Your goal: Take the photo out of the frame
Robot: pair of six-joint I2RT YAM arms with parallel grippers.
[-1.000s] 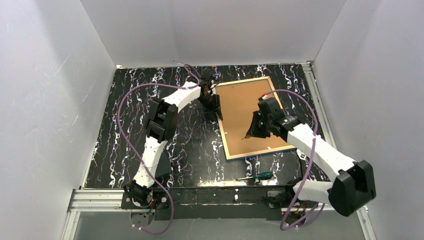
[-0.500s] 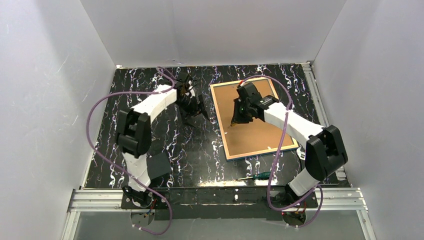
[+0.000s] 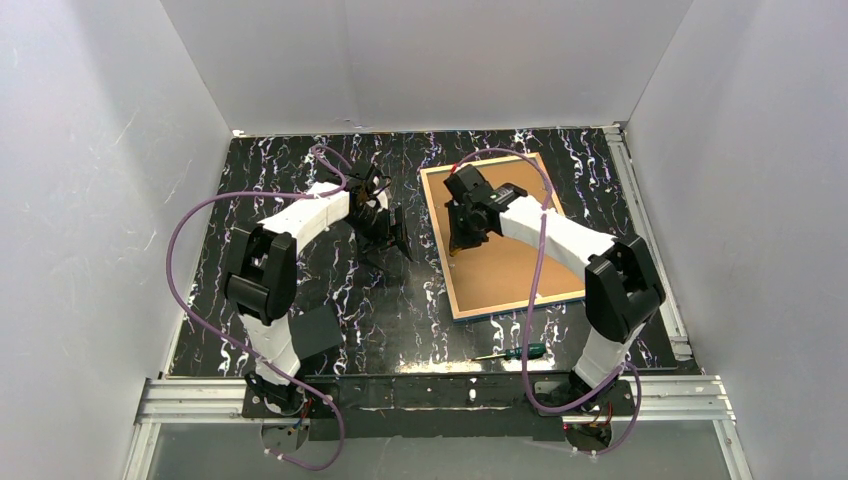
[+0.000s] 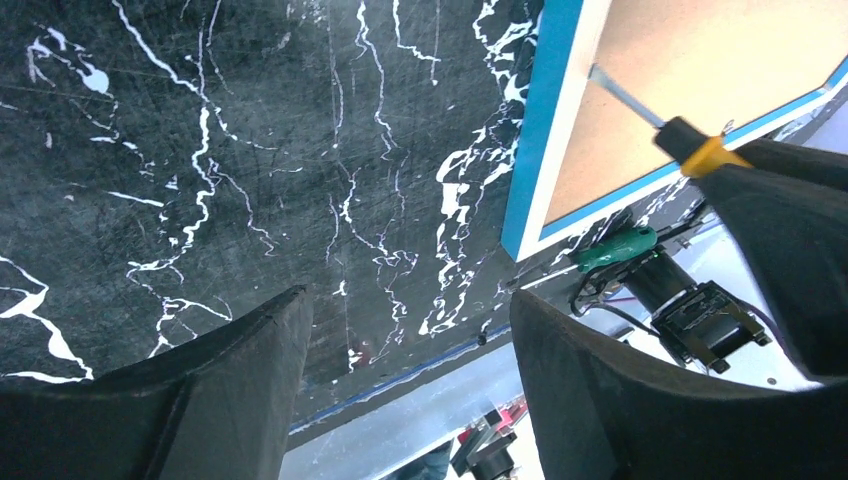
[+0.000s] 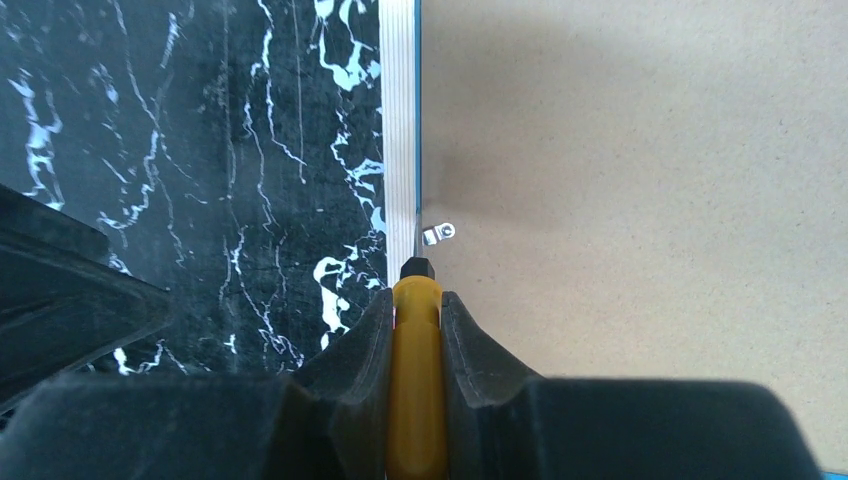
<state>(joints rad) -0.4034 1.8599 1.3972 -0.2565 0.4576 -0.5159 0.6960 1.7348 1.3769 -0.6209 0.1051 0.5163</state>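
Leftward the left claw (image 3: 390, 232) has backed off, jaws spread wide and holding nothing, the thin bright-blue wooden picture frame (image 3: 449, 290) now just to its right. Across the plain brown backing board (image 3: 510, 275) the right claw (image 3: 462, 235) has swung to that frame's left rail, pinching a yellow-handled screwdriver (image 5: 417, 400) whose tip sits just ahead of its fingers at a small silver metal tab (image 5: 438, 234). Presumably the photo lies face down under the board, unseen. Lever the tab aside gently, blade low, without gouging the board.

The frame (image 3: 520, 304) lies face down, brown backing board (image 3: 505, 275) showing upward.
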